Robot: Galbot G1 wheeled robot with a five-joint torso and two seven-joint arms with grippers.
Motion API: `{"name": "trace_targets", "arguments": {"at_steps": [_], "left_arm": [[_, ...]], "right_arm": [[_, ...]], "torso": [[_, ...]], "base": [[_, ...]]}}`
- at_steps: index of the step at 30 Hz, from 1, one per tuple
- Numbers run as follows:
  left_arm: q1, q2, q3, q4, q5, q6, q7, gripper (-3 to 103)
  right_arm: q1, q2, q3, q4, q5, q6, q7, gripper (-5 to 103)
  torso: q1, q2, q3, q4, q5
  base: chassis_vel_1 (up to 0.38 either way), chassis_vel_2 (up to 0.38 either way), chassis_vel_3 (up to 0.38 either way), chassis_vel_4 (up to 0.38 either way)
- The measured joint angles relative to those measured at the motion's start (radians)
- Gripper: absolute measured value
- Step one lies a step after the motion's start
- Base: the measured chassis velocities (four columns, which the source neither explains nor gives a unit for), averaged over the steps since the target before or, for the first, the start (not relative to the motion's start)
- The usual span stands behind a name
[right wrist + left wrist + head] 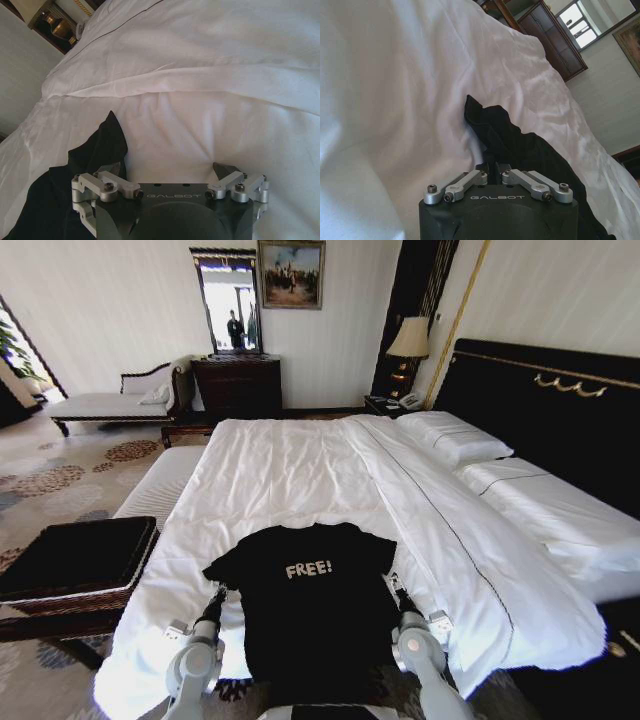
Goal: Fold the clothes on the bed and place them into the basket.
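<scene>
The black T-shirt (310, 610) with white "FREE!" lettering lies spread flat on the near side of the bed (300, 470), its hem hanging over the edge toward me. At the shirt's left side, below the sleeve, my left gripper (221, 592) is shut on a bunched fold of the shirt (520, 145), fingers pressed together (492, 167). My right gripper (393, 586) rests at the shirt's right edge. It stands open (167, 170) on white sheet, with the shirt's sleeve (102, 145) beside one finger. The black basket (75, 555) stands on a dark wooden bench left of the bed.
A white-cushioned bench (160, 485) runs along the bed's left side beyond the basket. Pillows (455, 440) and the black headboard (545, 405) are at the right. A chaise (110, 400), a dresser (237, 385) and a nightstand with a lamp (407, 350) line the far wall.
</scene>
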Motion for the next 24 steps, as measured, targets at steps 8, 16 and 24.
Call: {"name": "trace_targets", "arguments": {"at_steps": [8,16,24], "left_arm": [[0.035,-0.002,-0.009,-0.032,-0.003,-0.006,-0.016,0],[0.095,-0.005,0.009,-0.104,-0.004,-0.006,-0.049,0],[0.118,0.006,0.036,-0.110,0.008,0.005,-0.099,0]], "right_arm": [[0.012,0.001,-0.008,-0.004,0.002,0.000,0.001,100],[0.030,-0.007,-0.014,-0.014,0.007,-0.001,0.002,100],[0.066,-0.021,-0.005,-0.038,0.016,-0.002,0.001,100]], "torso": [[0.000,0.000,0.000,0.0000,0.0000],[0.000,0.000,0.000,0.0003,0.0001],[0.000,0.000,0.000,0.0001,0.0000]], "base": [[0.000,0.000,0.000,0.000],[0.000,0.000,0.000,0.000],[0.000,0.000,0.000,0.000]]}}
